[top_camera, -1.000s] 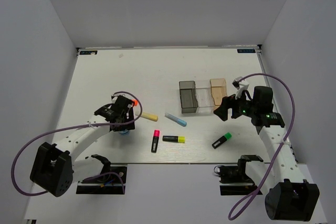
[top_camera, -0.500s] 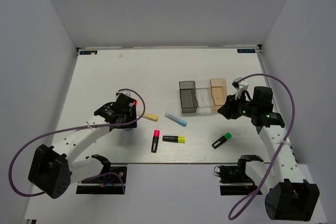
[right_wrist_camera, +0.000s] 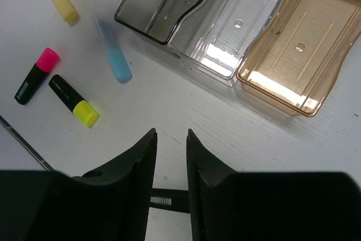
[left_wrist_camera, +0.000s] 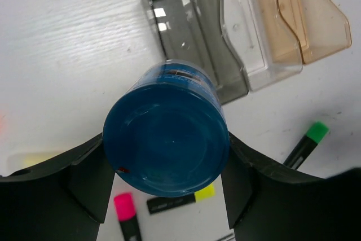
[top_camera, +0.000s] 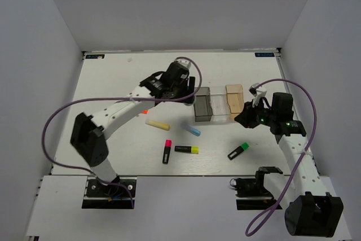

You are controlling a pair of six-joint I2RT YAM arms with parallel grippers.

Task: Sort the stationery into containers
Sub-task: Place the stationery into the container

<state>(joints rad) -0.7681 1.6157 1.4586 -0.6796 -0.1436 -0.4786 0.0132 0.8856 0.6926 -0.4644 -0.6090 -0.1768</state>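
My left gripper (left_wrist_camera: 167,173) is shut on the small blue round roll (left_wrist_camera: 166,136) and holds it above the table, just left of the dark grey bin (left_wrist_camera: 186,21). In the top view that gripper (top_camera: 189,90) sits beside the joined containers: dark grey (top_camera: 202,105), clear (top_camera: 219,104) and tan (top_camera: 234,99). My right gripper (right_wrist_camera: 171,135) hovers in front of the bins with a narrow, empty gap between its jaws. A black highlighter body (right_wrist_camera: 169,198) lies on the table below it. Pink (top_camera: 167,151), yellow (top_camera: 186,149) and green (top_camera: 238,150) highlighters lie near the front.
A pale yellow stick (top_camera: 157,123) and a light blue stick (top_camera: 189,128) lie left of the bins. An orange cap (top_camera: 145,112) peeks out under the left arm. White walls enclose the table on three sides. Purple cables loop off both arms.
The left arm swung from the front left of the table to beside the dark grey bin, carrying the blue roll. The right gripper's jaws narrowed.
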